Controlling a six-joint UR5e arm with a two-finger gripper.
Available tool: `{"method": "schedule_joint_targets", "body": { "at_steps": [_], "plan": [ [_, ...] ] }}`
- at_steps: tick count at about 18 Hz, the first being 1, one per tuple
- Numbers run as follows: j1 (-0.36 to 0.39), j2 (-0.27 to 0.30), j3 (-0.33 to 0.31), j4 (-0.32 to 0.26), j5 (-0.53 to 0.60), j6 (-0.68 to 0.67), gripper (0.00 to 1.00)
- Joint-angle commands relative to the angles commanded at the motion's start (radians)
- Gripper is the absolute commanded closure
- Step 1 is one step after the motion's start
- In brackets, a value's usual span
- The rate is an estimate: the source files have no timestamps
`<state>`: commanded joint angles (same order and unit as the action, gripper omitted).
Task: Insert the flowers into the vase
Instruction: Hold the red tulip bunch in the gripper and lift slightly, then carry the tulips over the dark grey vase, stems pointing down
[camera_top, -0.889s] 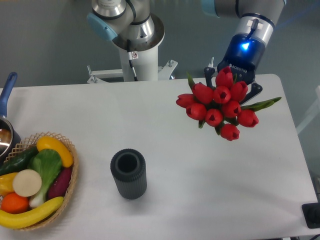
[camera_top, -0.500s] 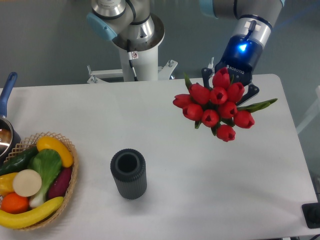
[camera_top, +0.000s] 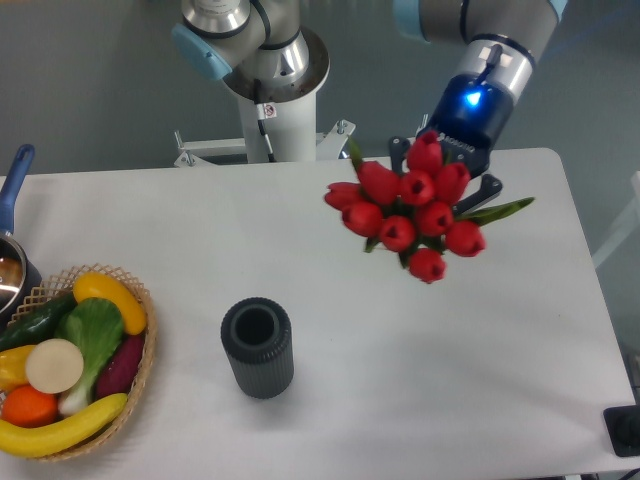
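Note:
The flowers (camera_top: 408, 212), a bunch of red tulip buds with green leaves, hang above the right half of the white table. Their heads face the camera and hide the stems. My gripper (camera_top: 445, 166) is behind and above the bunch, shut on the flowers, with its dark fingers showing at either side. The vase (camera_top: 258, 347), a dark grey ribbed cylinder with a round open mouth, stands upright on the table in front, well to the lower left of the bunch and apart from it.
A wicker basket (camera_top: 142, 372) of fruit and vegetables sits at the left front edge. A pot with a blue handle (camera_top: 14, 182) pokes in at the far left. The white robot base (camera_top: 270, 110) stands behind the table's back edge.
The gripper has carried the flowers to the left and slightly up, closer to the vase. The vase and the basket have not moved.

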<state>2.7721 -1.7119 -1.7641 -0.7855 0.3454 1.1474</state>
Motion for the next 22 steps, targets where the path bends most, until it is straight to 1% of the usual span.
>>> {"method": "schedule_joint_targets", "body": {
  "at_steps": [3,6,7,8,11,16,19,22],
  "plan": [
    [-0.025,-0.035,0.002,0.018,-0.104,0.011,0.76],
    [-0.093,-0.061,-0.001,0.025,-0.147,0.125,0.76],
    [-0.118,-0.072,0.002,0.025,-0.172,0.158,0.79],
    [-0.13,-0.077,0.002,0.025,-0.175,0.158,0.83],
    [-0.16,-0.081,0.0,0.025,-0.177,0.16,0.83],
    [-0.184,-0.092,0.037,0.023,-0.183,0.158,0.82],
    [-0.215,-0.126,0.044,0.023,-0.183,0.158,0.82],
    [-0.218,-0.147,0.045,0.022,-0.183,0.156,0.81]
  ]
}}
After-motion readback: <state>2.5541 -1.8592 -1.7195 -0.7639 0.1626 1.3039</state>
